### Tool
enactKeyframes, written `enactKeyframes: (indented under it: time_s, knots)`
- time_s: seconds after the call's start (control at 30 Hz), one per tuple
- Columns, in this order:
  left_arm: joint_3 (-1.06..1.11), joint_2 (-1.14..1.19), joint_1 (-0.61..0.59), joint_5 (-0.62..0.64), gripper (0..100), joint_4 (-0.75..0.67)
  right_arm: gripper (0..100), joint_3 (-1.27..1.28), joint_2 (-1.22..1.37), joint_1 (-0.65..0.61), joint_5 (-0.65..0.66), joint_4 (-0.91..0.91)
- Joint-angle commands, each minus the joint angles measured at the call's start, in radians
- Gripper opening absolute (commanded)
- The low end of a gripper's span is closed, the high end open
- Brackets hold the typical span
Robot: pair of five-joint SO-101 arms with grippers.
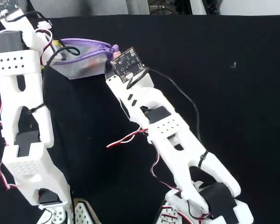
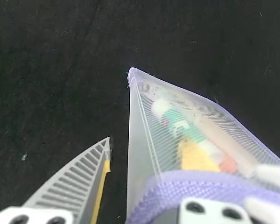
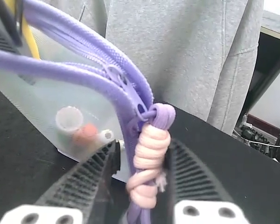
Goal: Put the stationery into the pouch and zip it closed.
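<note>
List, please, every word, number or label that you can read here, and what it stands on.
No text can be read.
Any print on the stationery inside the pouch: too blurred to read.
The zipper pull in the right gripper: no lettering.

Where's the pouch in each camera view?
High view: pouch, upper left, between the two arms' tips.
Left wrist view: pouch close against the camera, stationery inside.
Right wrist view: pouch behind the right gripper, shut on its pull cord.
Shared landmark: the purple zipper band.
</note>
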Motion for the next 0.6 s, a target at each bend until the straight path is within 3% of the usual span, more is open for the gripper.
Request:
enactKeyframes:
  time_s: [0.0, 0.2, 0.4, 0.57]
  knots:
    - [0.007, -0.009, -0.013, 0.008, 23, -0.009, 5.3, -0.047, -0.013, 0.017, 0.008, -0.028]
    - [0.007, -0.009, -0.013, 0.008, 23, -0.009, 8.6, -0.05, -0.013, 0.048, 0.003, -0.028]
    - [0.007, -0.009, -0.012, 0.008, 23, -0.009, 19.0, -0.021, -0.061, 0.064, 0.002, -0.026]
    - [0.007, -0.009, -0.012, 0.008, 23, -0.009, 17.2, 0.039, -0.153, 0.049, 0.002, -0.028]
